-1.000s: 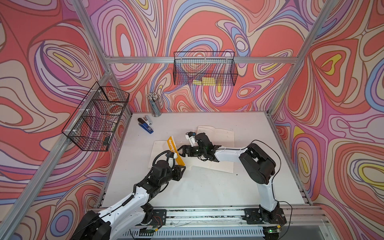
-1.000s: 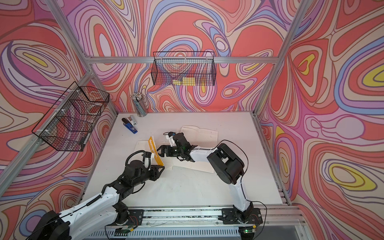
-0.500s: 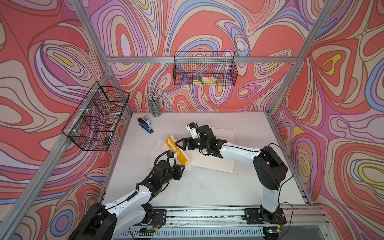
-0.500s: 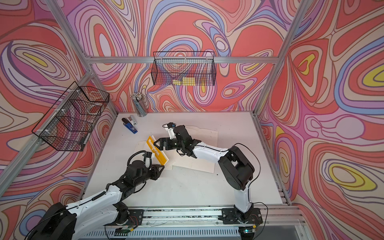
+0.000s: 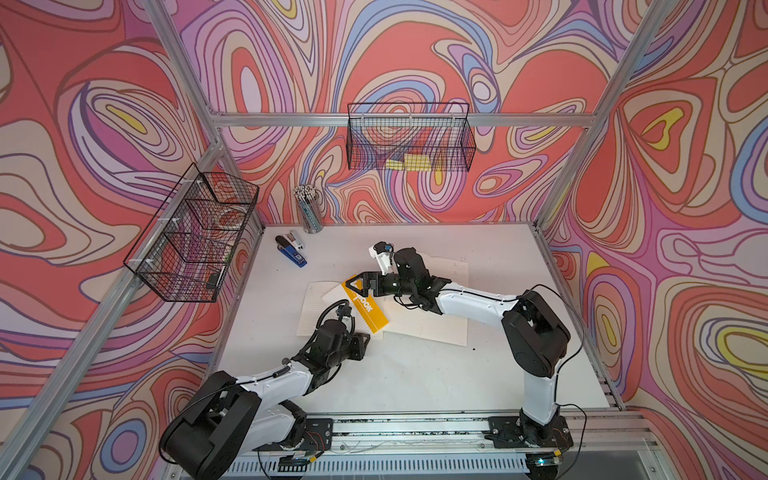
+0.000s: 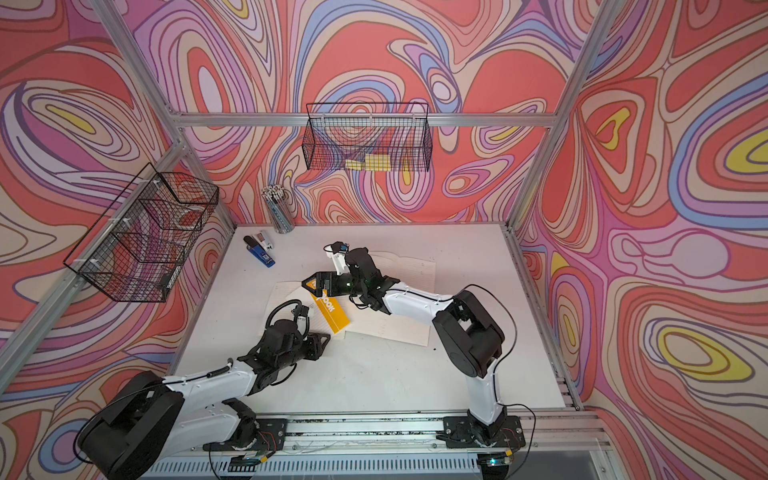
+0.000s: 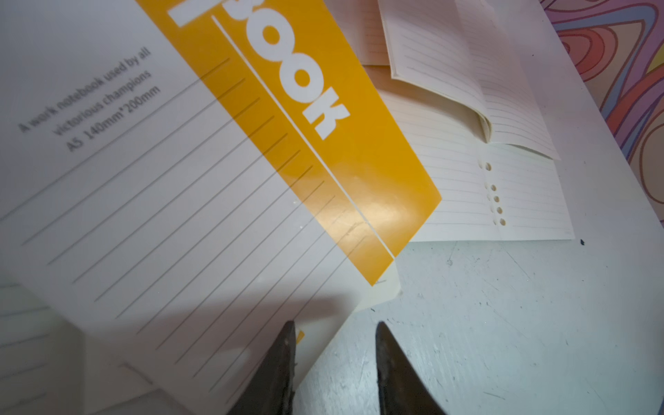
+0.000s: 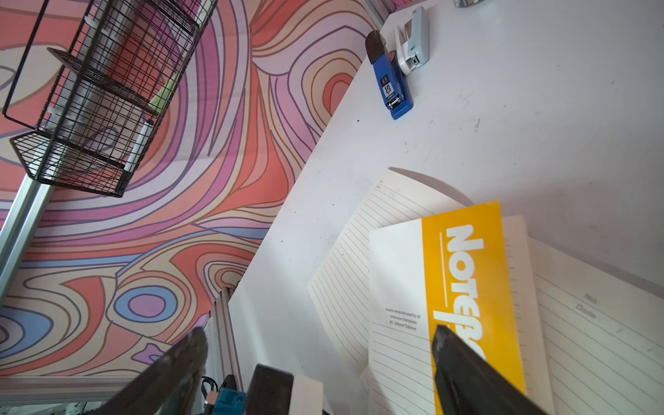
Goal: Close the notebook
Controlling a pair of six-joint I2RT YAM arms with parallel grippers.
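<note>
The notebook (image 5: 432,322) lies open on the white table, lined pages spread to both sides. Its yellow and white cover (image 5: 365,307) (image 6: 330,313) stands raised and tilted over the middle. My right gripper (image 5: 358,284) (image 6: 316,284) is open above the cover's far edge. In the right wrist view, one of the fingers (image 8: 467,370) of this gripper (image 8: 319,332) overlaps the yellow strip (image 8: 467,273) but is held well above it. My left gripper (image 5: 360,338) (image 7: 336,325) sits low at the cover's near corner, jaws a little apart, bare table between them.
A blue stapler (image 5: 293,254) and a white one (image 5: 296,237) lie at the back left, near a pencil cup (image 5: 309,208). Wire baskets hang on the left wall (image 5: 195,237) and the back wall (image 5: 409,141). The table's left edge (image 8: 258,273) runs close by.
The cover has swung from nearly edge-on to a broader tilt toward the right-hand pages. My right gripper rose above it. The left jaws narrowed slightly.
</note>
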